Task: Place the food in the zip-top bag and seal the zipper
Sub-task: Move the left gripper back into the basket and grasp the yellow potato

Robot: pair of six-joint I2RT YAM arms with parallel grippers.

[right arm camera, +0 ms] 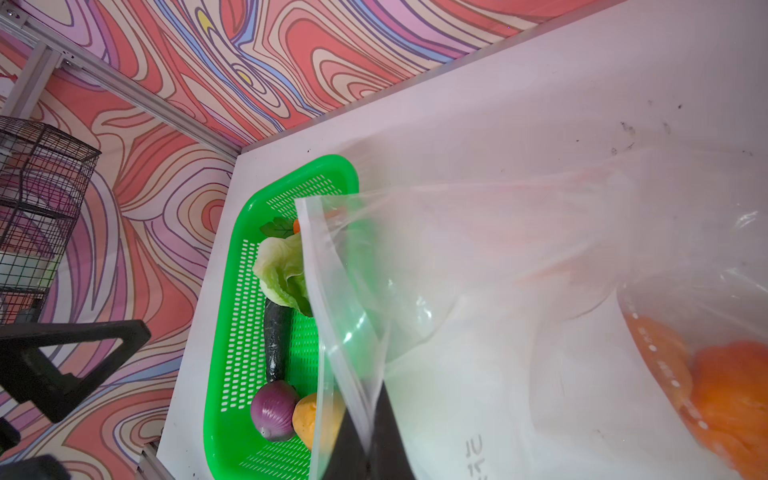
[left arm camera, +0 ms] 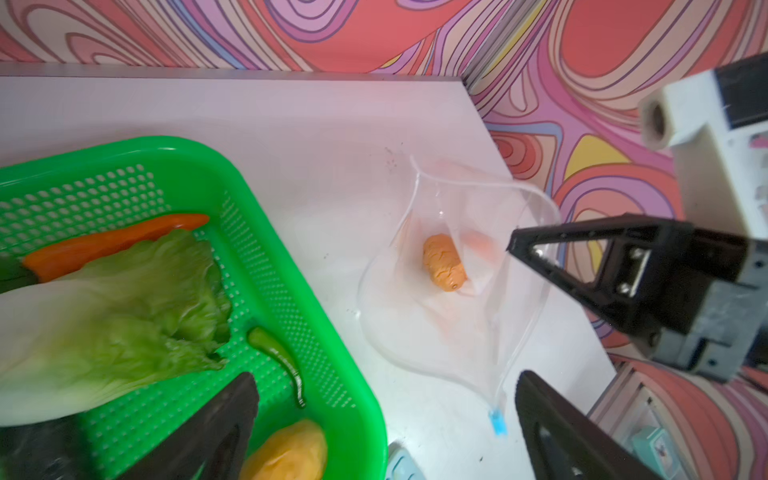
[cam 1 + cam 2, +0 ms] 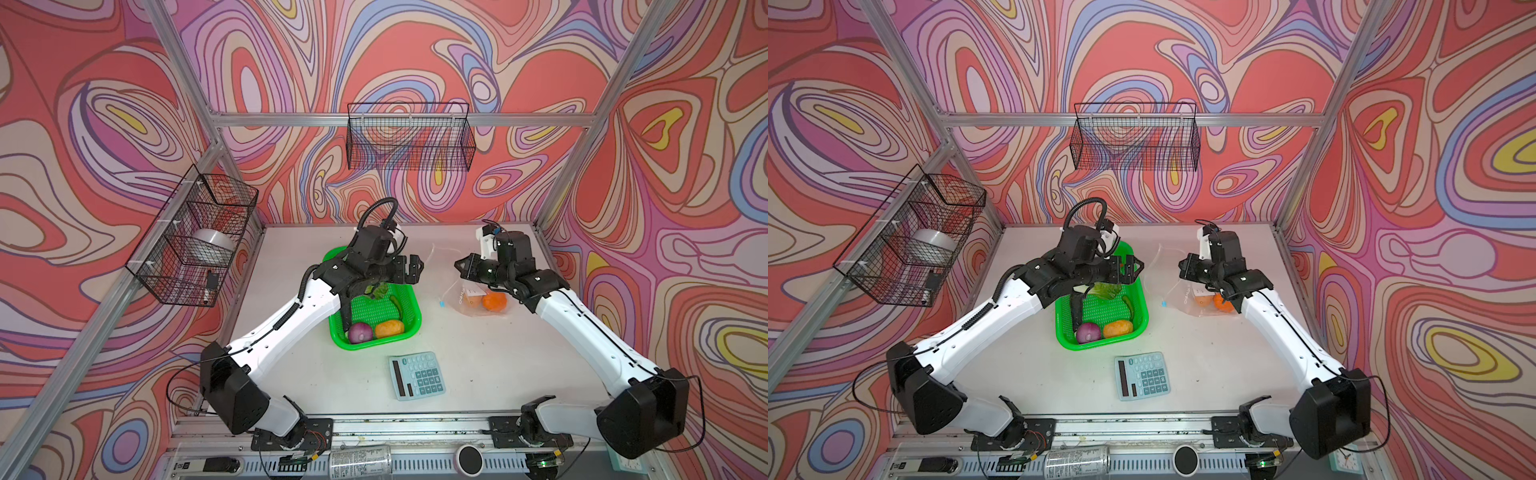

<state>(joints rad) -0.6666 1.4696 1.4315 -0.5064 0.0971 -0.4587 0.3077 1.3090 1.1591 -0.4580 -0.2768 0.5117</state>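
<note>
Across the white worktop (image 3: 478, 365), right of middle: the clear zip-top bag (image 3: 467, 305), bottom lying flat, mouth turned toward the green basket (image 3: 374, 309) near it, long axis running side to side in both top views, zip edge running far to near. Probably feather-light, limp and slippery film, shapeless on its own; best pinched along the stiffer zipper (image 1: 318, 299), not the thin wall. Right end effector (image 3: 461, 266) clamped shut on the upper lip of that mouth, lifting it into an open loop. Left end effector (image 3: 417, 268) spread wide and empty above the basket's far end, pointed at the bag. In the basket, by size: napa cabbage (image 2: 104, 324), bulky, likely wanting a grip across its white stalk; dark eggplant (image 1: 276, 340), lengthwise along the basket; carrot (image 2: 116, 241), crosswise at the far end; purple onion (image 3: 360, 332) touching a tan potato (image 3: 389, 328) at the near end. Inside the bag already: small orange pumpkin (image 3: 494, 302) and a second potato (image 2: 442, 262). Back in the basket, a thin green pepper (image 2: 278, 357). Smallest: the light-blue slider tab (image 2: 498, 424), parked at the near end of the zip edge.
</note>
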